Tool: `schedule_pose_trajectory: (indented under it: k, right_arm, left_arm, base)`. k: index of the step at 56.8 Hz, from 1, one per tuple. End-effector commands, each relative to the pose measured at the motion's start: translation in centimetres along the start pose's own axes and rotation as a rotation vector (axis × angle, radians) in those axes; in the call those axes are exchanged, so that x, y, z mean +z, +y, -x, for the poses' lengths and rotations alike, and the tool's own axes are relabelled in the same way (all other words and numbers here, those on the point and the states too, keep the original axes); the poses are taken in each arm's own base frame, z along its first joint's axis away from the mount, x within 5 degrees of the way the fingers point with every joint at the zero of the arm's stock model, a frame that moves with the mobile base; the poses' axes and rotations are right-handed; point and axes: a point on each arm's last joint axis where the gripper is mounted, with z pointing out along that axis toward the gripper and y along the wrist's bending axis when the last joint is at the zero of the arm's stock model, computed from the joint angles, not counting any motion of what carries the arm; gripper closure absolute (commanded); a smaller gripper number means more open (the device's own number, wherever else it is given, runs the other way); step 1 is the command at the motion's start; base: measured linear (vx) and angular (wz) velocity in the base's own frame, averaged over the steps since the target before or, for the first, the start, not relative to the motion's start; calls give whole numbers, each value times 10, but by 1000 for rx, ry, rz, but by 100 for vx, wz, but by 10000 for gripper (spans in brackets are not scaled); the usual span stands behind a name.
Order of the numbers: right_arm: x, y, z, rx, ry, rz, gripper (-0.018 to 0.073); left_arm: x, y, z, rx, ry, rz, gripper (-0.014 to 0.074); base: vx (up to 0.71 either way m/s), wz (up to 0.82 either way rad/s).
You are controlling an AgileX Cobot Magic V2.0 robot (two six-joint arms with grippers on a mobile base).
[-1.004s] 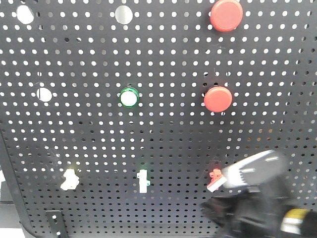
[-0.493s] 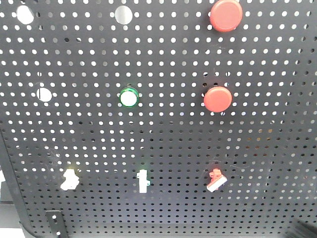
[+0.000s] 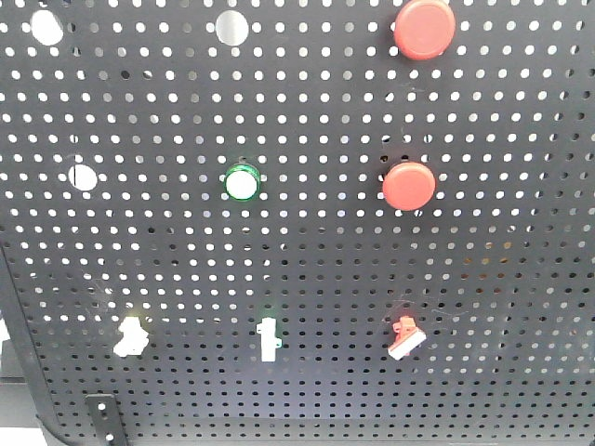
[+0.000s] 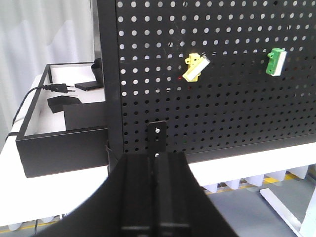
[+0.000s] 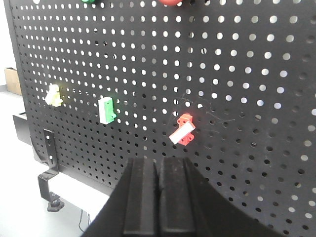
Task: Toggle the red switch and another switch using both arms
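The red switch (image 3: 405,337) sits low on the right of the black pegboard (image 3: 297,251), its white lever tilted down-left; it also shows as the red switch (image 5: 183,130) just above my right gripper (image 5: 158,160), which is shut and empty, a short way off the board. The pale yellow switch (image 3: 130,336) is low on the left; in the left wrist view the yellow switch (image 4: 195,67) hangs up and to the right of my left gripper (image 4: 154,157), also shut and empty. Neither arm shows in the front view.
A green-based white toggle (image 3: 268,337) sits between the two switches. Two big round red buttons (image 3: 409,185), (image 3: 425,28) and a green-ringed button (image 3: 242,182) are higher up. A black tray (image 4: 59,143) with a power plug (image 4: 59,88) stands left of the board.
The right arm, near the red switch a second ago, has dropped out of the front view. The red switch's lever looks tilted the same way throughout.
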Motion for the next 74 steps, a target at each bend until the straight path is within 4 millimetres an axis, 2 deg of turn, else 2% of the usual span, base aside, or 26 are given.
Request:
schedule_pose_trajectory:
  k: [1, 13, 23, 33, 45, 55, 74]
  right_arm:
    - [-1, -3, 16, -15, -98, -36, 566]
    - [-1, -3, 16, -15, -98, -36, 566]
    - [-1, -3, 16, -15, -98, -36, 566]
    - [-1, -3, 16, -15, -98, -36, 566]
    - [-1, -3, 16, -15, -98, -36, 566]
    - [-1, -3, 16, -15, -98, -36, 566]
    - [-1, -3, 16, -15, -98, -36, 566]
  left_arm:
    - [-4, -1, 14, -6, -94, -12, 594]
    - [-3, -1, 14, -5, -96, -12, 594]
    - [4, 0, 0, -10, -51, 45, 594]
    - [23, 3, -33, -144, -40, 175, 594]
    - [43, 13, -84, -152, -147, 248, 594]
    - [43, 13, -84, -68, -115, 263, 594]
    - [43, 13, -83, -119, -124, 257, 594]
  base:
    - [0, 0]
    - [0, 0]
    - [0, 0]
    - [0, 0]
    - [0, 0]
    - [0, 0]
    - [0, 0]
